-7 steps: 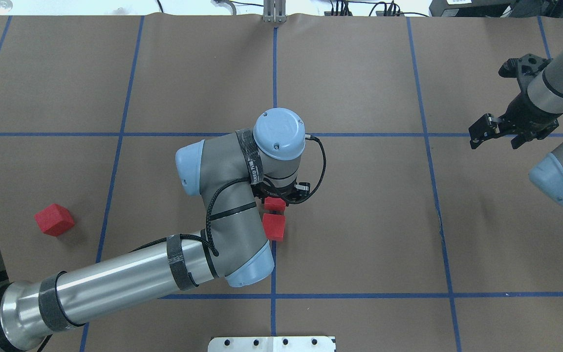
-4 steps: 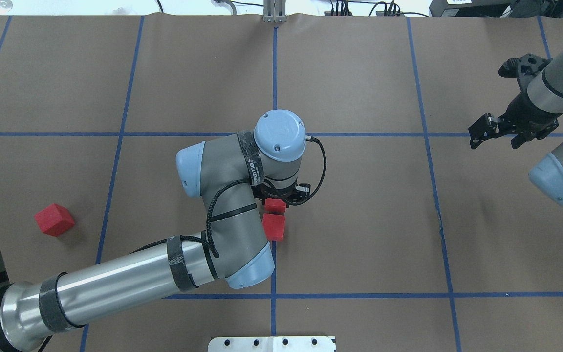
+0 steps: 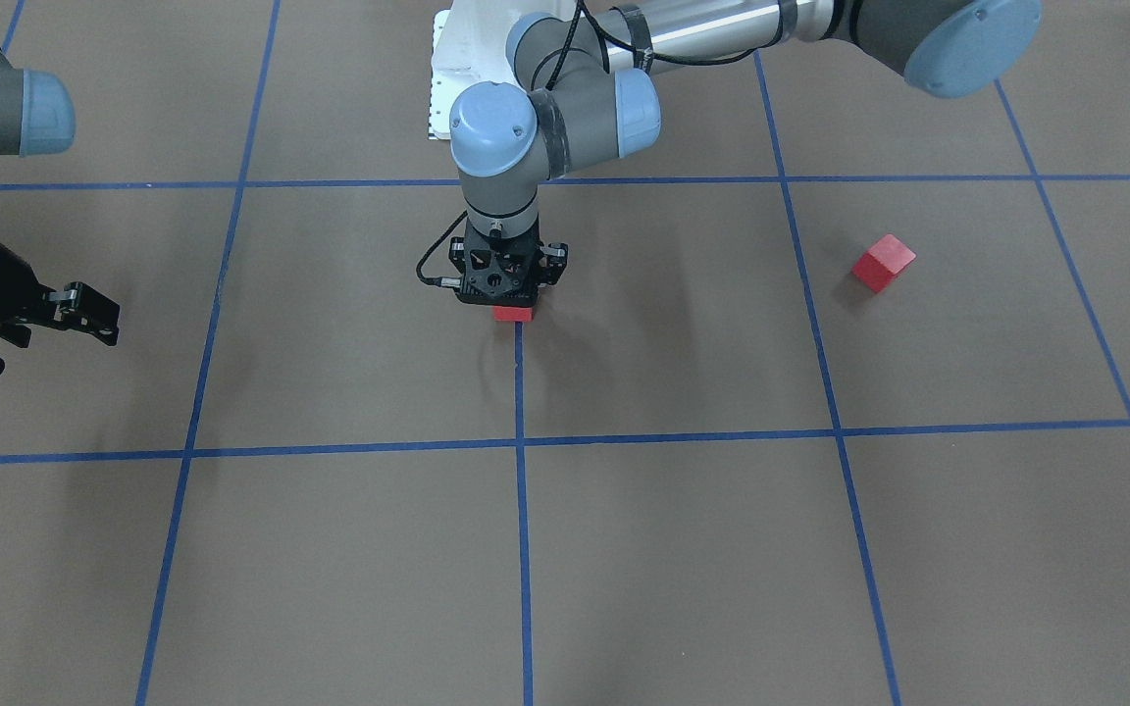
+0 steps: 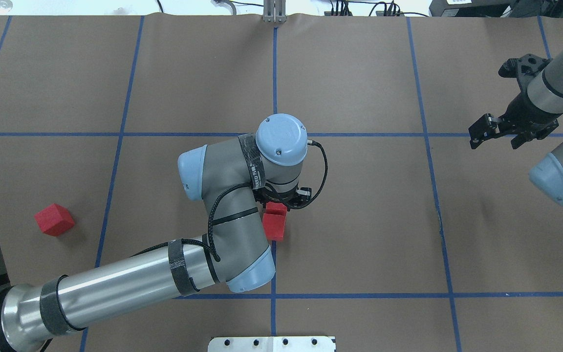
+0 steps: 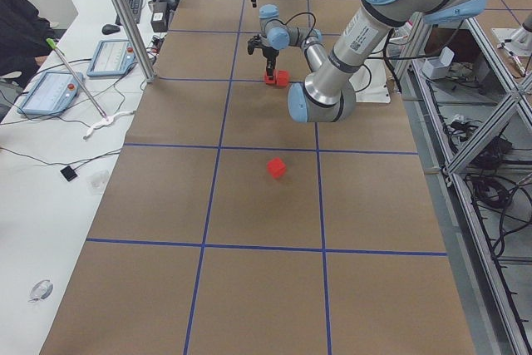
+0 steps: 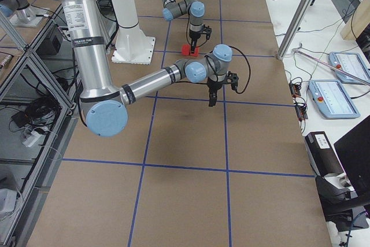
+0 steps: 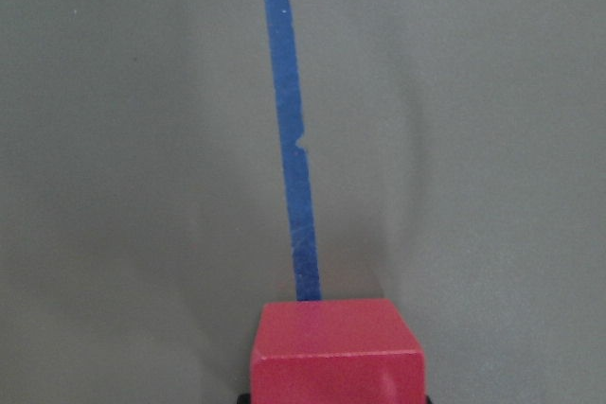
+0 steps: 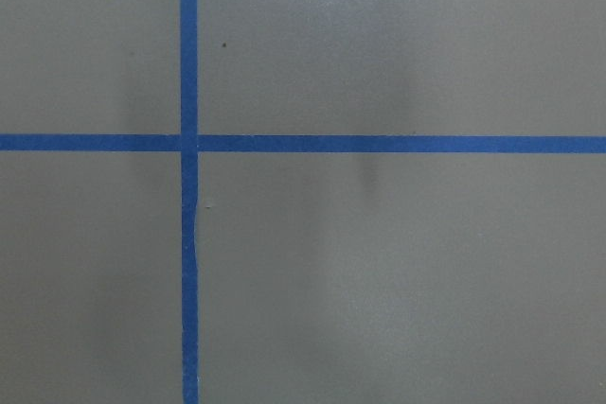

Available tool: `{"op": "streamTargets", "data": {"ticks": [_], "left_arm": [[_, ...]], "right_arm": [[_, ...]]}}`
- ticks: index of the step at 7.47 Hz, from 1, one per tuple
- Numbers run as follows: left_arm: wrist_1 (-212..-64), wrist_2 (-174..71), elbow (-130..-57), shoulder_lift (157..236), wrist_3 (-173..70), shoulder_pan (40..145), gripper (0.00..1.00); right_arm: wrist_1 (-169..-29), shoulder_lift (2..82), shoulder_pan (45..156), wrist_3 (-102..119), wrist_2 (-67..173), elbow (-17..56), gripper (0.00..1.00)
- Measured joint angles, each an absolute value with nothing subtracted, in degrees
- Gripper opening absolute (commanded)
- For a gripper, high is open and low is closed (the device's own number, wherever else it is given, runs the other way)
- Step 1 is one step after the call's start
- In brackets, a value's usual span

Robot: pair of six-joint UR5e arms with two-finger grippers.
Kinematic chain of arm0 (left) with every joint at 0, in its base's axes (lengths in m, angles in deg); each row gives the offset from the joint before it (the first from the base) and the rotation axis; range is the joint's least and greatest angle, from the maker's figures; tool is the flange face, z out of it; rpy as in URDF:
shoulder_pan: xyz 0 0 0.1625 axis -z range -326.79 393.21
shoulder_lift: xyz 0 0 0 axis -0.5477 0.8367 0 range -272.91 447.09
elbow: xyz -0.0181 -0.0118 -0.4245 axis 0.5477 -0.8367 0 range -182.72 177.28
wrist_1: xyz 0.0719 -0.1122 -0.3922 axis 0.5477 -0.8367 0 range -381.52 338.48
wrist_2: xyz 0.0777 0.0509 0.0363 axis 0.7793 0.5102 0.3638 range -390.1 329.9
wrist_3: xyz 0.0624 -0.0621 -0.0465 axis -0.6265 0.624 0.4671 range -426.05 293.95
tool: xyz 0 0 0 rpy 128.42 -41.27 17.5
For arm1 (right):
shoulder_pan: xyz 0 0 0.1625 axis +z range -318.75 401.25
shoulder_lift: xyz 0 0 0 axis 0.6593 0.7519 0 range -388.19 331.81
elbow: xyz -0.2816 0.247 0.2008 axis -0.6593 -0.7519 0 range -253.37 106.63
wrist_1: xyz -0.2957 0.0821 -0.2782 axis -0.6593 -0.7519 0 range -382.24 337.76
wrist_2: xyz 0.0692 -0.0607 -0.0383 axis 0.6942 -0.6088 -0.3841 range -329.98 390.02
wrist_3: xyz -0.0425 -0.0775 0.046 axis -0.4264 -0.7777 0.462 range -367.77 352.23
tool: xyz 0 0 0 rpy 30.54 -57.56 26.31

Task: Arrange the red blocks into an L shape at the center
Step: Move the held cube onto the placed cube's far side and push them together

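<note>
My left gripper point(image 4: 281, 199) hangs over the center point(image 4: 311, 215) and is shut on a red block point(image 4: 277, 208). The left wrist view shows that block point(image 7: 336, 347) between the jaws, above the blue tape line point(image 7: 289, 139). In the overhead view it touches a second red block point(image 4: 274, 226) lying on the line just nearer the robot. A third red block point(image 4: 54, 220) sits alone far out on the robot's left side point(image 3: 883, 262). My right gripper point(image 4: 499, 138) hovers open and empty at the far right.
The white robot base plate point(image 4: 271, 343) lies at the near edge. Blue tape lines point(image 4: 428, 146) divide the brown floor into squares. Beside the table's far edge is a white bench with tablets point(image 5: 54, 89) and cables.
My left gripper has moved slightly toward the robot with its red block, closing the gap to the block on the floor. The right arm has not moved.
</note>
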State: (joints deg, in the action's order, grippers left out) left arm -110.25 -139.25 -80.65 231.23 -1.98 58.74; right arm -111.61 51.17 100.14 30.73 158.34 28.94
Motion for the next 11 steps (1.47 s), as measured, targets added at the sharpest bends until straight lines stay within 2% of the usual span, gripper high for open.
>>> {"op": "streamTargets", "data": {"ticks": [11], "left_arm": [[-110.20,-139.26,-81.53,231.15,-0.51,58.67,0.00]], "right_arm": [[-111.56,51.13,100.14,30.81,158.42,29.11,1.00]]}}
